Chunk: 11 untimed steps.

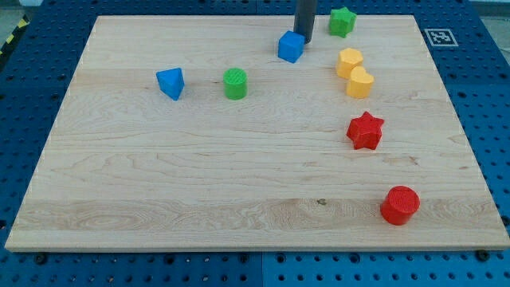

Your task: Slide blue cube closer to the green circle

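Observation:
The blue cube [292, 46] lies near the view's top, right of centre. The green circle [235, 83], a short green cylinder, stands to its lower left, a block's width or so away. My tip [304, 37] comes down from the view's top edge and sits at the cube's upper right corner, touching or nearly touching it.
A blue triangular block [170, 82] lies left of the green circle. A green star [343, 21] is at the top right of my tip. A yellow hexagon [349, 61] and a yellow heart-like block [360, 82] lie at right, above a red star [366, 131] and a red cylinder [399, 205]. The wooden board [119, 191] rests on a blue pegboard table.

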{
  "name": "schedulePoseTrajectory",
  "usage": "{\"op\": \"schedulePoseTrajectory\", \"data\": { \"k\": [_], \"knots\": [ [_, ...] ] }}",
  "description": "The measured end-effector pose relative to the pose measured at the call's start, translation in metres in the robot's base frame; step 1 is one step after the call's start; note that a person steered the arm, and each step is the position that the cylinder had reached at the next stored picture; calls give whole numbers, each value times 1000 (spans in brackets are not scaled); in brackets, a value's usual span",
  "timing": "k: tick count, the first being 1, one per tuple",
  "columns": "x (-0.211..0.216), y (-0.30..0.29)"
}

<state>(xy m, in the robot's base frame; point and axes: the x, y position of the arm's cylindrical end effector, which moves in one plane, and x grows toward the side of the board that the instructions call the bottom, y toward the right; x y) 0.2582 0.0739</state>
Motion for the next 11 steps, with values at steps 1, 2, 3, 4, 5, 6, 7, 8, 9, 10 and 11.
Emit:
{"op": "schedulePoseTrajectory", "data": {
  "k": [1,2,3,4,5,6,7,8,9,10,11],
  "knots": [
    [0,-13],
    [3,-16],
    [19,-16],
    [35,-21],
    [35,-38],
    [40,-41],
    [51,-42],
    [59,-42],
    [61,-51],
    [54,-82],
    [55,-87]
  ]
}}
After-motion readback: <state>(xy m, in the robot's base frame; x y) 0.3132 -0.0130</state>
